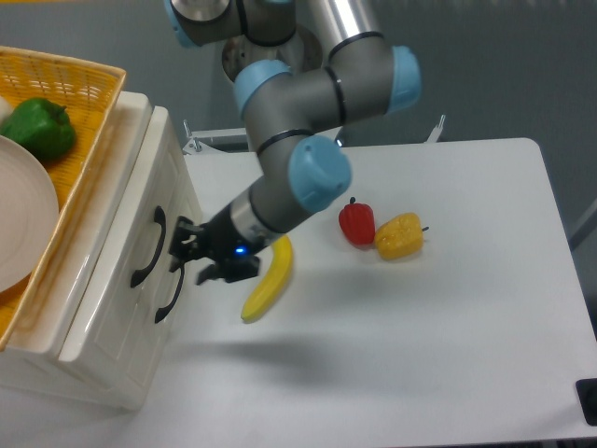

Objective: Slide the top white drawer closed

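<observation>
The top white drawer [173,183] sits pushed in, its panelled front flush with the cabinet front, and its black curved handle [147,247] shows clearly. The second white front, with its own black handle [170,295], lies just below it. My gripper [179,247] hangs right of the two handles, a small gap away from the drawer front. Its black fingers [183,227] stand apart with nothing between them.
A yellow woven basket [90,103] rests on the cabinet, holding a green pepper [37,128] and a white plate [20,219]. A banana [268,280] lies just right of the gripper. A red pepper [356,222] and a yellow pepper [401,236] sit mid-table.
</observation>
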